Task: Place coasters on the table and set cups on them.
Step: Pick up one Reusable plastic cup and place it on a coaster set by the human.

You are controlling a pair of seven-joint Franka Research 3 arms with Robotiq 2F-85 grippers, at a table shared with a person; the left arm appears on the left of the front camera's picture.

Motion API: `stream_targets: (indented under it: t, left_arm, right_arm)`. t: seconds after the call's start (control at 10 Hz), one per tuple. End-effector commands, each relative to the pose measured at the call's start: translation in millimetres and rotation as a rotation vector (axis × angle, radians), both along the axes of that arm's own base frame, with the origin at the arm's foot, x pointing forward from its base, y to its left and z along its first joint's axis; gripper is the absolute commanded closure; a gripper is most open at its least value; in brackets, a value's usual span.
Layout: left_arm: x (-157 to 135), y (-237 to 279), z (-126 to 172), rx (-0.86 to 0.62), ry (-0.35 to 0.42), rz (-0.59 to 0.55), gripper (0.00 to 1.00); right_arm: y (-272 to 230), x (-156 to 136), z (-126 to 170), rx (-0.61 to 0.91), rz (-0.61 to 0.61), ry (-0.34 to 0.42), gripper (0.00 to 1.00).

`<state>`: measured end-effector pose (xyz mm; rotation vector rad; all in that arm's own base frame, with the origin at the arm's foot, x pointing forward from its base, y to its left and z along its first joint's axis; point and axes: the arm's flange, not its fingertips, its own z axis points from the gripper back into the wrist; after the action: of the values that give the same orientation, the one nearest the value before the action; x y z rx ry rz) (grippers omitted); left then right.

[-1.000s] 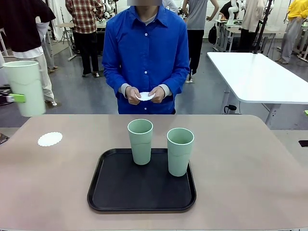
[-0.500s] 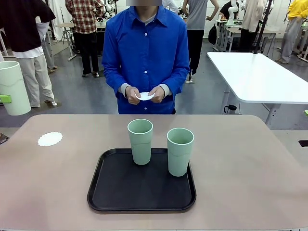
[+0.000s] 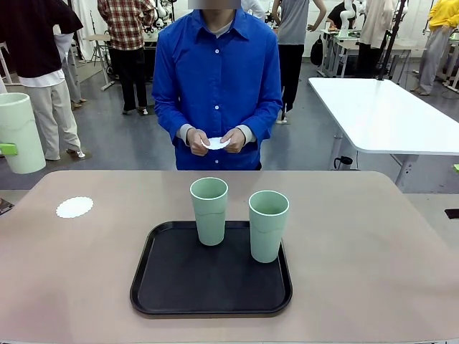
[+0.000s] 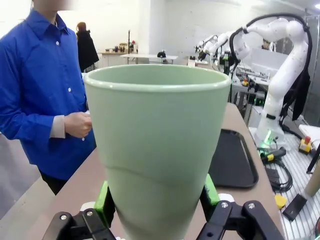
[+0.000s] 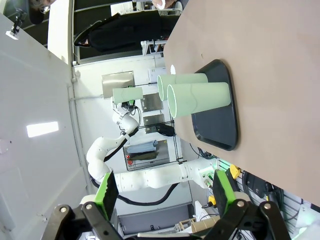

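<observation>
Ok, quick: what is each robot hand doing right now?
Left hand: closed on a green cup.
Right hand: open, holding nothing.

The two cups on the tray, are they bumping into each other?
Apart. In the front view, the left cup and the right cup stand on the black tray with a clear gap between them.

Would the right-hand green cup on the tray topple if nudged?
Probably: the cup is tall, narrows toward its base and looks empty, so likely light and tippy. Its smooth plastic may also slide on the black tray.
</observation>
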<state>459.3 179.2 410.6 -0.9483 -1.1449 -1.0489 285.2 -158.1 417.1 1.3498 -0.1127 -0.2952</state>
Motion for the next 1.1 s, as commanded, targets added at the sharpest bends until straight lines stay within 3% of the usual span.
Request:
stream_targets:
  t: [0.0,0.4,0.8,1.0]
  left_arm:
    - [43,2,-36,0.086,-0.051,-0.076,0.16]
    - [74,12,-77,-0.052,-0.134,-0.134,0.16]
    - [92,8,-127,-0.106,-0.074,-0.14,0.16]
    - [99,-2,-140,-0.108,0.005,-0.123,0.16]
  right_arm:
    - [0,2,0,0.014,-0.012,-0.009,0.0]
    - [0,2,0,0.014,-0.012,-0.009,0.0]
    - [0,2,0,0.014,-0.012,-0.009,0.0]
    - [0,2,0,0.014,-0.012,-0.009,0.0]
